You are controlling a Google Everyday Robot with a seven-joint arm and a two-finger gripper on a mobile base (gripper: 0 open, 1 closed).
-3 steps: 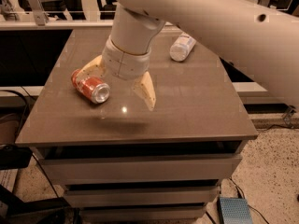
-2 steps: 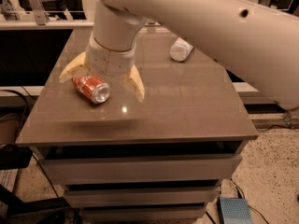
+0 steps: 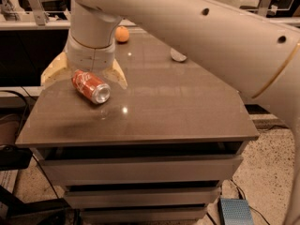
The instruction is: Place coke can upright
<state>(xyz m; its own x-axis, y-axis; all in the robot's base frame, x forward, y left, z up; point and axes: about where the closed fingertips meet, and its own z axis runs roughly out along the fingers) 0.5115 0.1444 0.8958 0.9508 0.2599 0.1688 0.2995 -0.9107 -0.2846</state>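
Observation:
The coke can [image 3: 90, 86] is red with white script and lies on its side on the left part of the brown table [image 3: 178, 107], its silver end facing the front. My gripper [image 3: 83, 81] hangs from the white arm straight above it. It is open, with one cream finger [image 3: 48, 72] left of the can and the other finger [image 3: 118, 77] to its right. The can sits between them and is not gripped.
A small orange fruit [image 3: 122, 33] sits at the table's back edge. A clear plastic bottle [image 3: 178, 55] lies at the back right, mostly hidden by my arm. The table has drawers [image 3: 140, 170] below and drops off at the left and front edges.
My gripper has moved left across the table and now straddles the can. The can has not moved.

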